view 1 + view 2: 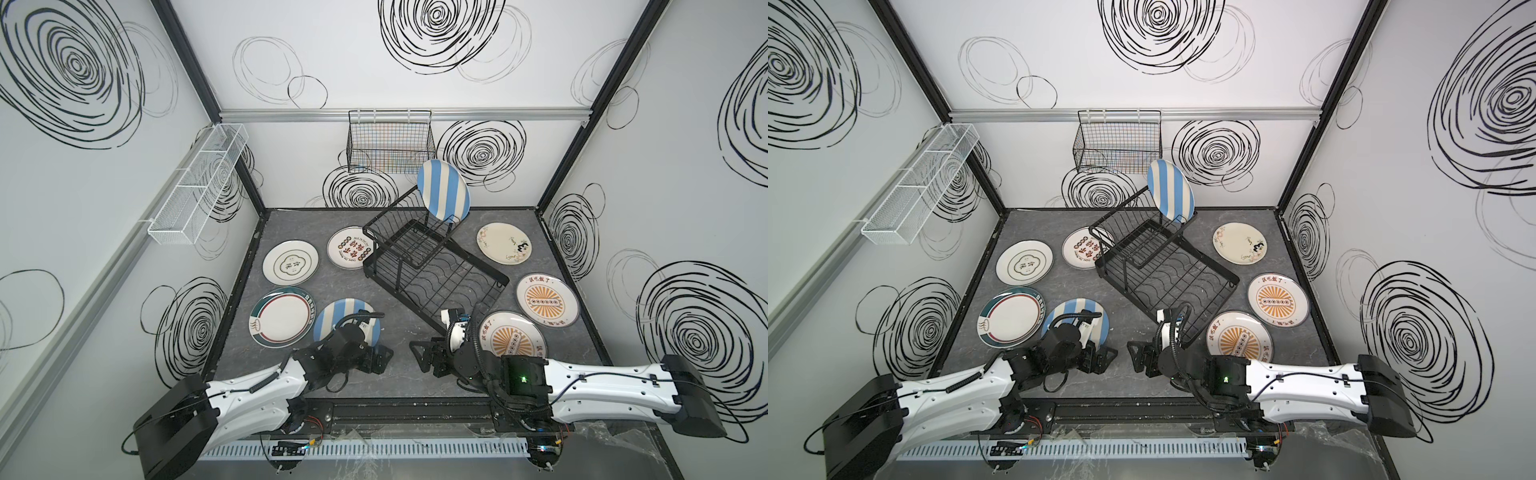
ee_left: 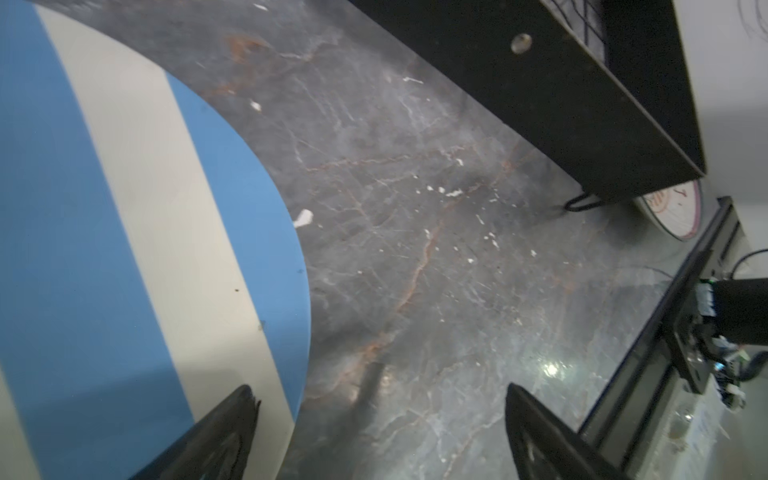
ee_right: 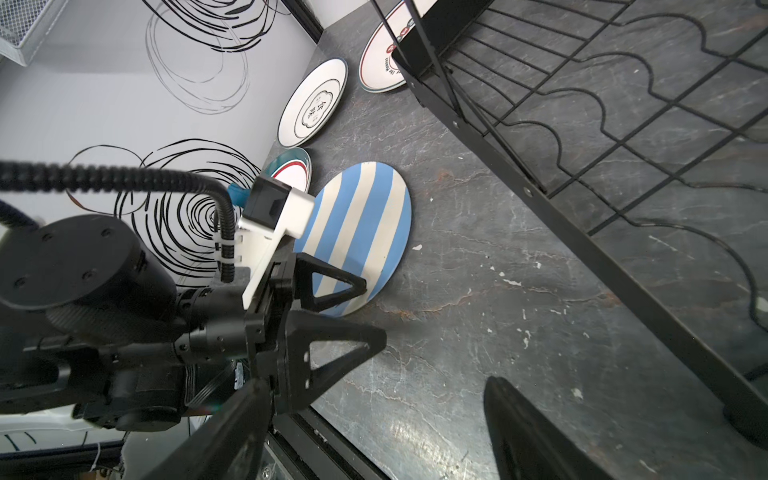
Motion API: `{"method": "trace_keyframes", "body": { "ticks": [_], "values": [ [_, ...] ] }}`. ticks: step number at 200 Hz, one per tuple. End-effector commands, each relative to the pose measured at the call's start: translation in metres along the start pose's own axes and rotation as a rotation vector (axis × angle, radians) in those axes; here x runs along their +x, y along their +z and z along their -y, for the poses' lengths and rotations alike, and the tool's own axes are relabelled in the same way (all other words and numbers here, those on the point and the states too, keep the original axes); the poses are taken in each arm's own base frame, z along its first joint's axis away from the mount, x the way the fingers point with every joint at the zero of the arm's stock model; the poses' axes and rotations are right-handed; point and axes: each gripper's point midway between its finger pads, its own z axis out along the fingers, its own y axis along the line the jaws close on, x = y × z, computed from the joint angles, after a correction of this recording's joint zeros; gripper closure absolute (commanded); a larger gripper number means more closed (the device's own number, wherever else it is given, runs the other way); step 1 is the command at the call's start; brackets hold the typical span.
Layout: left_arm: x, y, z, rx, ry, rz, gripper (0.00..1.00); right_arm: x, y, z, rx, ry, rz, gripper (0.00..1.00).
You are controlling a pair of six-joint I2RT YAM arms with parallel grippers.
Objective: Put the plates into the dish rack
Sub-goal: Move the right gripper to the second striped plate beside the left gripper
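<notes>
Rack: black wire two-tier dish rack (image 1: 478,261), askew on grey marble-pattern tabletop (image 1: 395,324); blue-and-cream striped round ceramic plate (image 1: 442,189) stands on edge at the far end of its upper shelf.
Second striped plate (image 3: 361,224): flat on the tabletop left of the rack's near corner, a bare strip between plate rim and rack frame.
Fingers, left gripper (image 3: 375,311): spread, gripping nothing; one finger (image 2: 220,436) over that plate's near rim, its partner over bare tabletop just off the rim; contact cannot be told.
Fingers, right gripper (image 3: 370,382): spread wide, empty, well above bare tabletop just before the rack's near corner, tips facing the left gripper across a gap.
Orange sunburst round plate (image 1: 513,338): flat, right of the rack's near corner, partly under the right arm; second sunburst plate (image 1: 546,305) lies beyond, beside the rack's right side.
</notes>
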Motion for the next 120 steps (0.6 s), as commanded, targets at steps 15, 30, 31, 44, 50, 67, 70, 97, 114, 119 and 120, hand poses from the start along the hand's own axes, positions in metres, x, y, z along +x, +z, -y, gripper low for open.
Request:
{"method": "trace_keyframes", "body": {
  "ticks": [15,30,31,44,50,67,70,97,114,119,120],
  "values": [
    [0.014,0.007,0.035,0.107,-0.016,-0.026,0.04,-0.005,0.003,0.008,-0.020,0.075,0.012,0.16],
    [0.012,0.007,0.051,0.129,0.011,-0.031,0.04,-0.003,0.005,0.010,-0.027,0.084,-0.006,0.18],
    [0.012,0.007,0.052,0.128,0.012,-0.032,0.04,-0.003,0.005,0.010,-0.028,0.085,-0.008,0.18],
    [0.002,0.002,0.060,0.123,0.027,-0.023,0.04,0.001,0.010,0.012,-0.026,0.089,-0.036,0.19],
    [-0.005,-0.002,0.061,0.109,0.030,-0.009,0.04,0.004,0.012,0.012,-0.026,0.088,-0.048,0.20],
    [-0.029,-0.017,0.056,0.072,0.015,0.042,0.04,0.011,0.019,0.010,-0.036,0.082,-0.076,0.21],
    [-0.032,-0.020,0.054,0.068,0.007,0.049,0.04,0.013,0.020,0.010,-0.036,0.080,-0.080,0.21],
    [-0.062,-0.046,0.012,0.012,-0.119,0.124,0.04,0.023,0.037,0.004,-0.066,0.073,-0.122,0.23],
    [-0.076,-0.056,-0.023,-0.020,-0.232,0.162,0.04,0.032,0.050,0.005,-0.057,0.080,-0.171,0.24],
    [-0.079,-0.058,-0.033,-0.024,-0.266,0.172,0.04,0.035,0.054,0.004,-0.059,0.073,-0.187,0.24],
    [-0.080,-0.058,-0.035,-0.025,-0.272,0.174,0.04,0.036,0.054,0.004,-0.060,0.071,-0.190,0.24]
  ]
}}
